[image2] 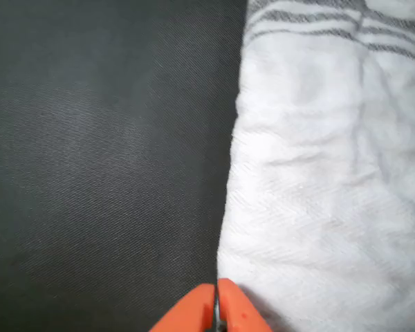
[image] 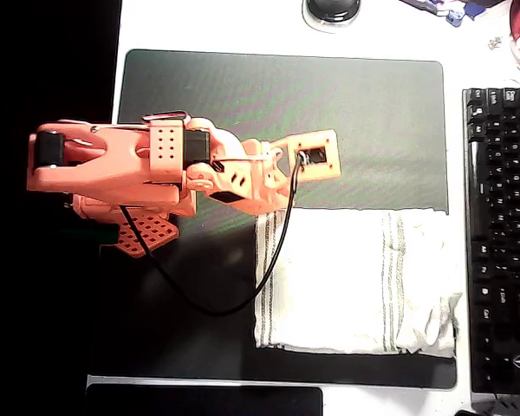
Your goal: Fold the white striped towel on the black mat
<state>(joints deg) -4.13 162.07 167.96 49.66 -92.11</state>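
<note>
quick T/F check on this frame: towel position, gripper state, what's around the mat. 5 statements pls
1. The white cloth towel with thin grey stripes lies on the large black rectangular desk mat. True.
2. The orange two-finger gripper is wide open in the wrist view. False: its fingertips sit together, shut, at the towel's edge, with no cloth seen between them.
3. A black keyboard sits right of the mat in the overhead view. True.
4. The towel covers the mat's upper half in the overhead view. False: it lies in the lower right part.
5. The towel lies fully inside the mat. False: its right edge overhangs slightly.
</note>
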